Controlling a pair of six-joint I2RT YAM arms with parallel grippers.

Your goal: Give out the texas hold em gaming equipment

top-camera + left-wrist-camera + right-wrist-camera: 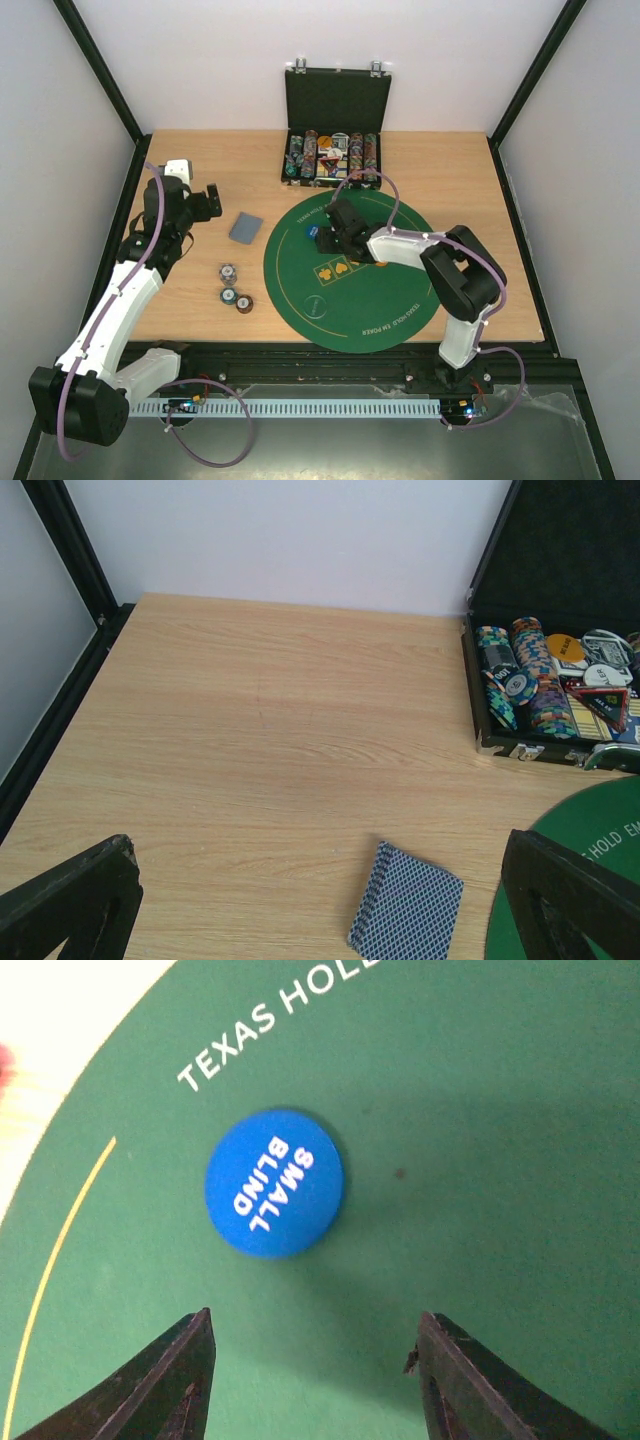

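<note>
A blue round "SMALL BLIND" button (274,1183) lies flat on the green felt mat (500,1160); it shows as a small blue spot (310,231) in the top view. My right gripper (312,1345) is open and empty just to the right of it, low over the mat (330,232). A grey-blue-backed deck of cards (405,901) lies on the wood left of the mat (245,228). My left gripper (320,920) is open and empty above the table near the deck (205,205). Three small stacks of striped chips (236,288) stand left of the mat.
The open black case (336,95) stands at the back with chip rows, round buttons and a black-and-red triangular marker (607,698) inside. The round green mat (400,310) covers the table's middle. Black frame posts and white walls close in the sides.
</note>
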